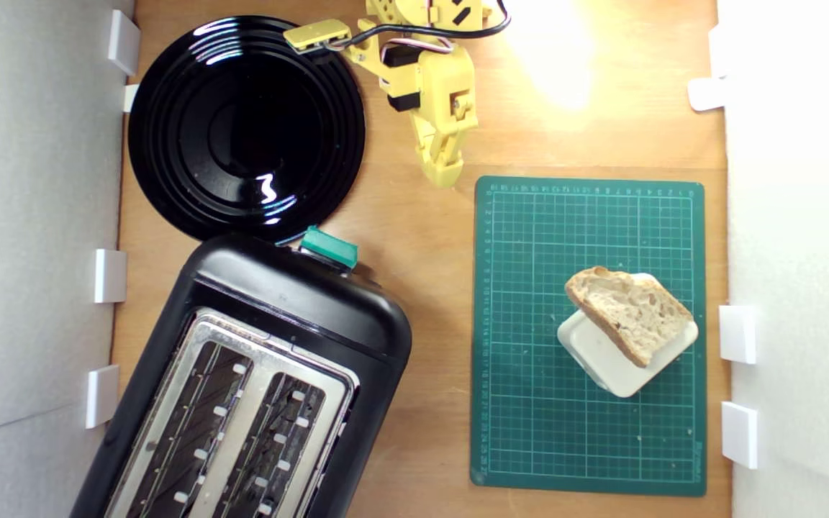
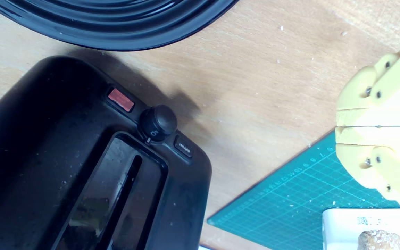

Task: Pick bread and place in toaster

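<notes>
The bread [image 1: 630,311], a rustic slice with pale holey crumb and brown crust, lies on a cream block [image 1: 619,363] on the green mat [image 1: 529,432] at the exterior view's right. A crust edge of the bread [image 2: 380,240] shows in the wrist view. The black toaster [image 1: 299,302] with a shiny two-slot top and green lever knob [image 1: 329,247] fills the lower left; its dial side [image 2: 157,122] shows in the wrist view. My yellow gripper [image 1: 445,176] [image 2: 339,126] hangs shut and empty above the wood, between the plate and the mat's far corner, well away from the bread.
A round glossy black plate [image 1: 245,126] sits at the far left, touching the toaster's far end. White walls with clips [image 1: 737,333] border the wooden table [image 1: 429,288] on both sides. A bright glare lies on the wood at the far right.
</notes>
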Robot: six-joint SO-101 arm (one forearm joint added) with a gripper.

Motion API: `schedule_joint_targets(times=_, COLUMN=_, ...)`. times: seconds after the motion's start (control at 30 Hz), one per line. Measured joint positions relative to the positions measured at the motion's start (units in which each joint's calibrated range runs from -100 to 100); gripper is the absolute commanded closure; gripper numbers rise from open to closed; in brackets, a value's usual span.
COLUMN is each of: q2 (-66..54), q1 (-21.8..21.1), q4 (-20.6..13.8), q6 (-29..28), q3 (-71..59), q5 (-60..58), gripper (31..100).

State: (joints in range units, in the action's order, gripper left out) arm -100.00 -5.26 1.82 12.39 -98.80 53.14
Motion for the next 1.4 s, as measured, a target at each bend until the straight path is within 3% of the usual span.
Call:
schedule_joint_targets(times=0.1, q2=0.25, q1=0.46, q4=-0.44, q6=0.62, q3=0.00, q5=-0.68, gripper=53.5)
schedule_joint_targets(times=0.13, q2=0.50, q1=0.82, q4=-2.13, q6=2.33, q3=0.00, q5=-2.46, gripper=53.5)
schedule_joint_targets(times=0.2, q2=0.42, q1=1.83, q4=-4.00, q6=9.11, q3=0.00, q5=-4.66, gripper=53.5)
schedule_joint_targets(times=0.3, q2=0.42, q1=1.01, q4=-3.64, q6=22.04, q3=0.00, q5=-5.34, gripper=53.5)
schedule_joint_targets(times=0.4, q2=0.59, q1=1.28, q4=-4.98, q6=26.75, q3=0.09, q5=-5.59, gripper=53.5)
schedule_joint_targets(times=1.23, q2=0.92, q1=1.65, q4=-4.89, q6=28.56, q3=0.09, q5=-5.68, gripper=53.6)
schedule_joint_targets(times=1.3, q2=0.92, q1=1.65, q4=-4.98, q6=28.56, q3=0.09, q5=-5.68, gripper=56.1)
schedule_joint_targets(times=1.4, q2=0.92, q1=1.65, q4=-4.98, q6=28.56, q3=0.09, q5=-5.68, gripper=67.3)
